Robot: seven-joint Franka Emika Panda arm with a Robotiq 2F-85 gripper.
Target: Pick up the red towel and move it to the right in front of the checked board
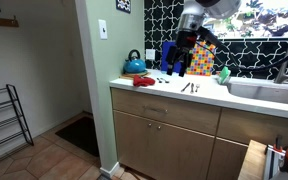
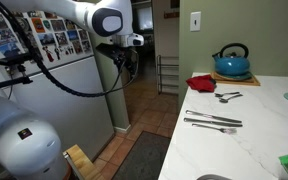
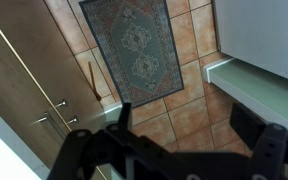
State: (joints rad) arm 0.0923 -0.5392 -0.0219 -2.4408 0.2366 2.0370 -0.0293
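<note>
Wrist view: gripper (image 3: 174,155) spread wide, empty, above floor rug (image 3: 134,45). Red towel (image 1: 144,80) bunched at left end of counter (image 1: 209,96), beside kettle (image 1: 134,63), well apart from gripper. Advisable: approach from above, straddle highest fold, pinch deep before lifting.

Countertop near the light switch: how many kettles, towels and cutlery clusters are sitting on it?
Blue kettle: 1
Red towel: 1
Cutlery clusters: 2
Total: 4
</note>
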